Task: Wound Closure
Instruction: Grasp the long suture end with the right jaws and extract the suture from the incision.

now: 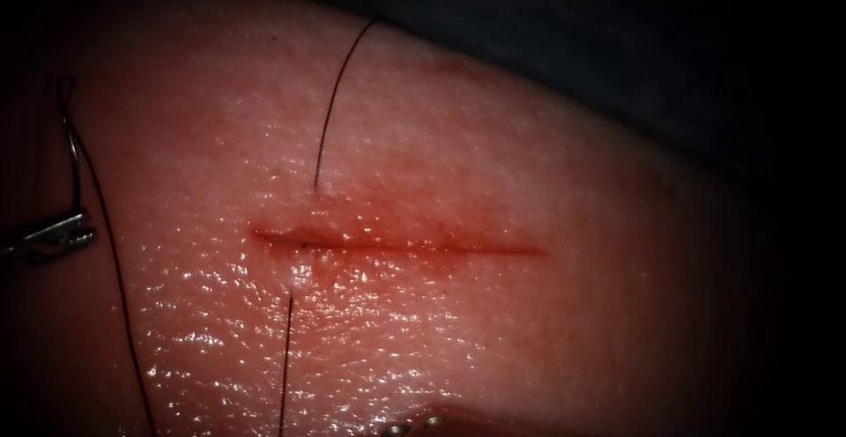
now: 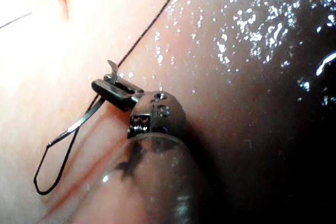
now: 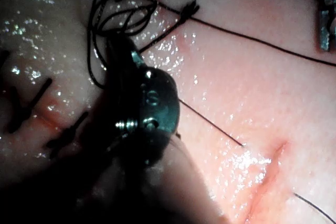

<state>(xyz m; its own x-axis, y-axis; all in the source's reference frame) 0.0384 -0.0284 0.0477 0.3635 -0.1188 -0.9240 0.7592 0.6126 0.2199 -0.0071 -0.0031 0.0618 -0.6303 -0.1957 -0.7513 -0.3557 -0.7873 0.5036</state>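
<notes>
The tissue (image 1: 493, 164) bears a horizontal cut (image 1: 397, 247). My left tool (image 1: 84, 230) waits beyond the cut's left end, jaws shut on the curved needle (image 1: 75, 164), which is clear of the tissue. In the left wrist view those jaws (image 2: 105, 87) grip the needle (image 2: 79, 124) near one end, with a short stub past them. Thread (image 1: 330, 102) enters the tissue above the cut's left part and comes out below it (image 1: 287, 349). My right tool (image 1: 414, 424) peeks in at the bottom edge. Coils of thread (image 3: 121, 19) lie around its jaw tips.
Dark older stitches (image 3: 26, 103) cross another line on the tissue beside the right tool. A small knot (image 3: 189, 9) sits on the thread. The tissue falls off into dark background (image 1: 617, 32) at the upper right. Its surface is wet and glistening.
</notes>
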